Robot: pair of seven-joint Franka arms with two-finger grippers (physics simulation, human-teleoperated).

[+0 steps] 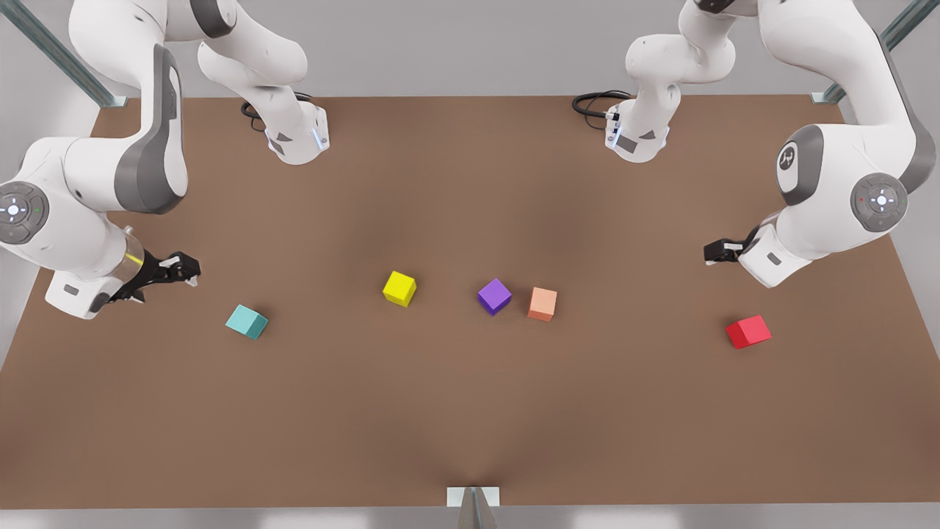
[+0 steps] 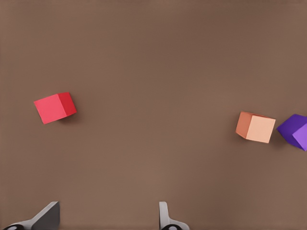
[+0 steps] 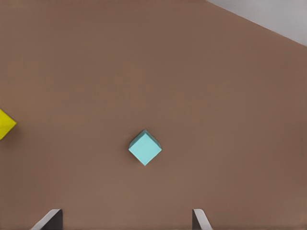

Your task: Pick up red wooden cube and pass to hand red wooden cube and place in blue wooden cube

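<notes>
The left gripper (image 1: 716, 251), fingers spread and empty, hangs just beyond the small bright red wooden cube (image 1: 748, 331) at the front view's right, and should drop squarely over its flat faces; the right gripper (image 1: 183, 270), also spread and empty, waits by the small teal wooden cube (image 1: 247, 321).

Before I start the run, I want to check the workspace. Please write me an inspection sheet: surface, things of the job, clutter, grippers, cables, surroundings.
Surface: brown table, flat, no marks seen.
Job's things: red cube rests near the front view's right; teal cube rests near its left. Neither is touched.
Clutter: yellow cube, purple cube and salmon cube stand mid-table; purple and salmon close, apart.
Grippers: left gripper open, hovering beyond the red cube; right gripper open, beyond the teal cube.
Cables: black loops by both arm bases.
Surroundings: grey walls, metal struts at the corners.
</notes>
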